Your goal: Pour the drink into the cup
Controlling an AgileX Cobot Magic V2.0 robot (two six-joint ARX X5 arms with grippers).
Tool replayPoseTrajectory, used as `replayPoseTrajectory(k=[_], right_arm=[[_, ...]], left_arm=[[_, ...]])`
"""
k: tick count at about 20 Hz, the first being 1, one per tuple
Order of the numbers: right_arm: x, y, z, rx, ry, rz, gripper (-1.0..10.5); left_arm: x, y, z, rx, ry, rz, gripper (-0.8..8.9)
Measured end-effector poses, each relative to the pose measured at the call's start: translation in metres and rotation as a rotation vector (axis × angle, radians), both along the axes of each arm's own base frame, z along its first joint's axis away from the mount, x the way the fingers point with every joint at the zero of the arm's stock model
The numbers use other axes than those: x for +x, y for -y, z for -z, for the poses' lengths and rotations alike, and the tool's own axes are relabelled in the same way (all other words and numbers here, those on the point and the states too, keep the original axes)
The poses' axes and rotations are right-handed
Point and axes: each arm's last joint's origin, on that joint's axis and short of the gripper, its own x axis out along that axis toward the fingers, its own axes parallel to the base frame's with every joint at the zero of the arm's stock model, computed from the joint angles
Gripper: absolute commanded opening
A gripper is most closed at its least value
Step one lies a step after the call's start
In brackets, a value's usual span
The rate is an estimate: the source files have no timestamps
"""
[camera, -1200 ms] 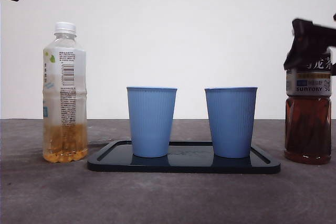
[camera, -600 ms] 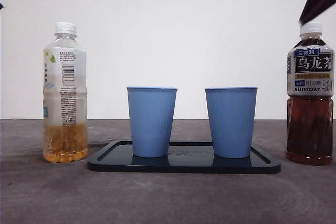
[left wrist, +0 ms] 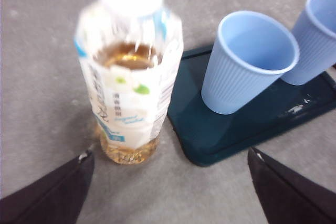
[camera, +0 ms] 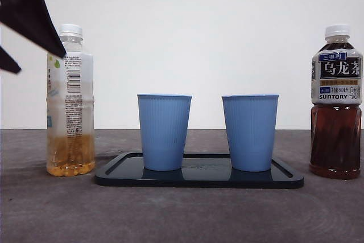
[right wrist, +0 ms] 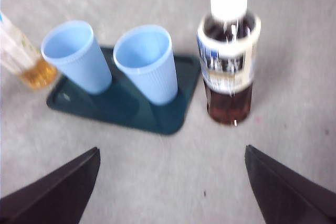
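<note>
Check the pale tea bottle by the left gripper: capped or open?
Capped. The white cap sits on the pale tea bottle, which stands upright.

The right gripper hangs above the table with its black jaws spread wide and nothing between them. Ahead of it, nearer one jaw, the tea bottle stands upright with its white cap on, dark tea filling it up to the neck. Just beside the bottle lies the dark tray carrying two blue cups, both empty, and beyond the tray's far end shows part of another bottle with pale amber drink.
</note>
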Motion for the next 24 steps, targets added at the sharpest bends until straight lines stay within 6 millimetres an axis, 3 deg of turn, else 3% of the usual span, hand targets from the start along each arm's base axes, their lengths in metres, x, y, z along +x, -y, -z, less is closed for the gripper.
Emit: replayPoseTrajectory(k=[7,18,22,24], right_arm=[[-0.001,0.000,0.001,-0.003,-0.014,-0.001,4.4],[-0.001,0.000,0.001,0.001,-0.008,0.000,4.4],[-0.001,0.000,0.001,0.000,-0.008,0.000,4.4],[-0.001,0.000,0.001,-0.001,-0.007,0.003,4.4]], left_arm=[[0.017,0.005,0.049,-0.058,0.037,-0.078,4.68],[0.058,0.019,0.067,-0.108,0.196,-0.131,4.66],[0.063,0.020,0.071,-0.116,0.214,-0.130,3.06],[0.064,0.021,0.072,-0.116,0.218,-0.133,2.96]])
